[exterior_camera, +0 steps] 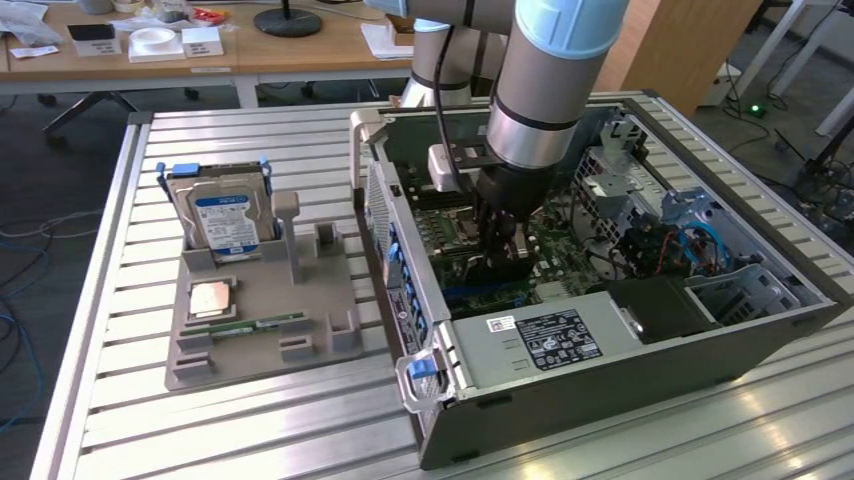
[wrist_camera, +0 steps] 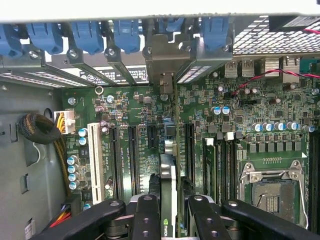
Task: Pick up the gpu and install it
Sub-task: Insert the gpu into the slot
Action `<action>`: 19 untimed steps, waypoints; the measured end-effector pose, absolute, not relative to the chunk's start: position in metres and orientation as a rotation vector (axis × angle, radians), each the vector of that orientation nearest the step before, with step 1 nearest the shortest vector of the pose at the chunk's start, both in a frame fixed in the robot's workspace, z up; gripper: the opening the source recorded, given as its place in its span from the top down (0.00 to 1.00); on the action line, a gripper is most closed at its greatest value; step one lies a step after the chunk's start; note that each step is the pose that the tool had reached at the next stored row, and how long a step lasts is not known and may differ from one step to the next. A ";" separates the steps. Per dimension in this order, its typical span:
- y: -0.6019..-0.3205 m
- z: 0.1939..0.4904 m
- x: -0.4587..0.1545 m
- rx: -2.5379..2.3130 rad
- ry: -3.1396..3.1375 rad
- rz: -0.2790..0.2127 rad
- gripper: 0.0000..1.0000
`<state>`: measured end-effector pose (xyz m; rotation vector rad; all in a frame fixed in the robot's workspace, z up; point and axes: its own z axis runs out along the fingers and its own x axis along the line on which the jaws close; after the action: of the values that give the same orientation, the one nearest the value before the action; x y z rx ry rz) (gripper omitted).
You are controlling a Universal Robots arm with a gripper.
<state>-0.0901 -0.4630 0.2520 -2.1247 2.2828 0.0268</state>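
The gpu (wrist_camera: pixel 169 172) is a thin black card seen edge-on, with a green logo near its top edge. It stands upright over the motherboard (wrist_camera: pixel 125 105) among the black expansion slots, and its silver bracket end (wrist_camera: pixel 166 82) reaches the case's rear wall under the blue latches. My gripper (wrist_camera: pixel 170 189) straddles the card from above. In the exterior view my gripper (exterior_camera: pixel 501 262) is lowered deep into the open computer case (exterior_camera: pixel 400 250), over the green board.
A grey parts holder (exterior_camera: pixel 254 345) at the exterior view's left carries a silver hard drive (exterior_camera: pixel 224 222), a green memory stick (exterior_camera: pixel 256 325) and a copper-coloured chip (exterior_camera: pixel 210 298). The power supply (exterior_camera: pixel 561 335), cables (exterior_camera: pixel 667 245) and the bare processor socket (wrist_camera: pixel 272 185) crowd the case.
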 end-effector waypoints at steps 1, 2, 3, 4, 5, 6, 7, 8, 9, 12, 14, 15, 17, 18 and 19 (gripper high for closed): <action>-0.463 0.252 -0.090 -2.125 2.283 0.027 0.74; -0.463 0.252 -0.090 -2.125 2.283 0.027 0.74; -0.463 0.252 -0.090 -2.125 2.283 0.027 0.74; -0.463 0.252 -0.090 -2.125 2.283 0.027 0.74; -0.463 0.252 -0.090 -2.125 2.283 0.027 0.74; -0.463 0.252 -0.090 -2.125 2.282 0.027 0.74; -0.463 0.252 -0.090 -2.127 2.281 0.027 0.74; -0.463 0.252 -0.090 -2.129 2.279 0.027 0.74; -0.463 0.252 -0.090 -2.131 2.277 0.027 0.74; -0.463 0.252 -0.090 -2.135 2.274 0.027 0.74; -0.463 0.250 -0.090 -2.136 2.272 0.027 0.74; -0.463 0.250 -0.090 -2.137 2.271 0.027 0.74; -0.463 0.250 -0.090 -2.137 2.271 0.027 0.74; -0.463 0.250 -0.090 -2.137 2.271 0.027 0.74; -0.463 0.250 -0.090 -2.137 2.271 0.027 0.74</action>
<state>-0.0903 -0.4630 0.2499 -2.1372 2.2714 0.0270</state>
